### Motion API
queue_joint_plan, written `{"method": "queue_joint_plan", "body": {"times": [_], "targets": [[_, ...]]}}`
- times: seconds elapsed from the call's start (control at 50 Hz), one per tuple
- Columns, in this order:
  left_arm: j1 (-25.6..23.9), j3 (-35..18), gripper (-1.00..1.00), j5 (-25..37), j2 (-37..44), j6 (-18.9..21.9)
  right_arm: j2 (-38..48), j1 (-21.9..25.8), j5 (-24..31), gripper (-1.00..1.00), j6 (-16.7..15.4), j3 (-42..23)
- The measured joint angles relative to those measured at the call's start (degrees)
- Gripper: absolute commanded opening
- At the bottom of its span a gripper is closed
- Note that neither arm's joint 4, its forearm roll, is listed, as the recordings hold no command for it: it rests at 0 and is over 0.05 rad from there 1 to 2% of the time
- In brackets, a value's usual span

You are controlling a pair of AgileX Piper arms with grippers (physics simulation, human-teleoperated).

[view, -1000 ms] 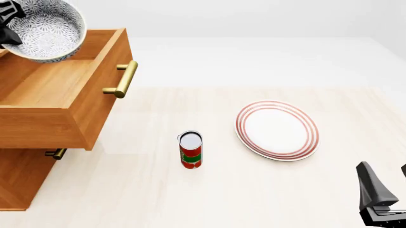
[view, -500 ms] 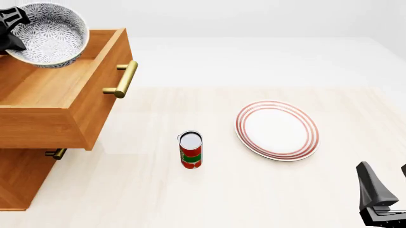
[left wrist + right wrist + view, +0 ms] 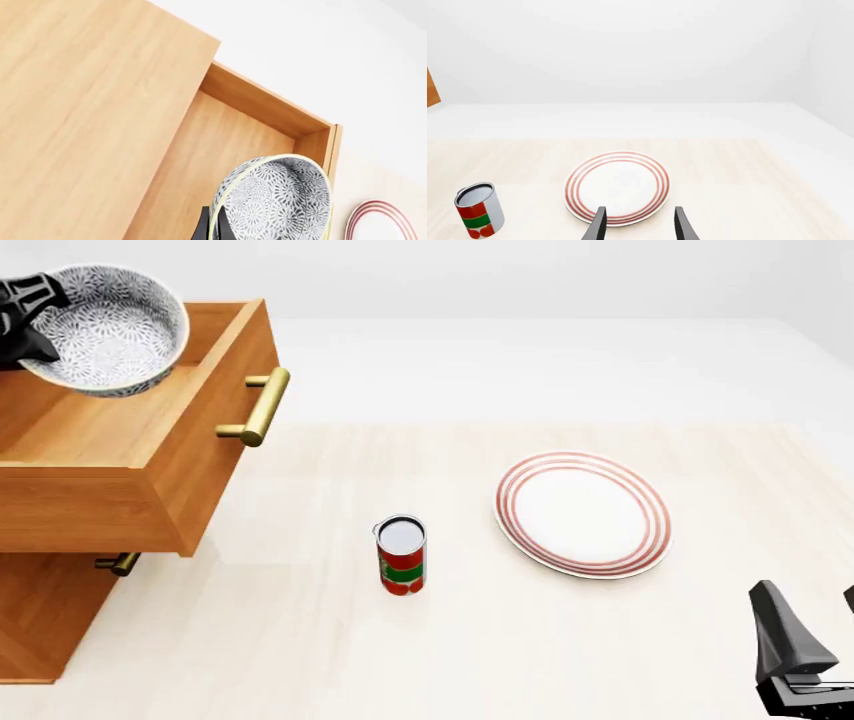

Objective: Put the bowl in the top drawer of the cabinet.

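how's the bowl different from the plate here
The bowl is deep with grey floral speckle; the plate is flat, white, red-ringed. The bowl is tilted, gripped at its rim by the left gripper over the open top drawer; the plate lies on the table. Both are round.

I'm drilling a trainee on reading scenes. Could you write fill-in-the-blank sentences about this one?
1. The left tool holds the speckled grey-and-white bowl above the open wooden ____.
2. The red-and-green can stands ____ on the table.
3. The flat white plate has ____ rings.

Missing words: drawer; upright; red
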Motion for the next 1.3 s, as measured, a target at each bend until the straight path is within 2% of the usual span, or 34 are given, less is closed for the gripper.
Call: {"method": "queue_joint_plan", "body": {"times": [1.3], "targets": [[0.7,2.5,-1.00,-3.4,3.8,0.9,-0.4,0.0,-0.6,1.00,0.0,1.0]]}}
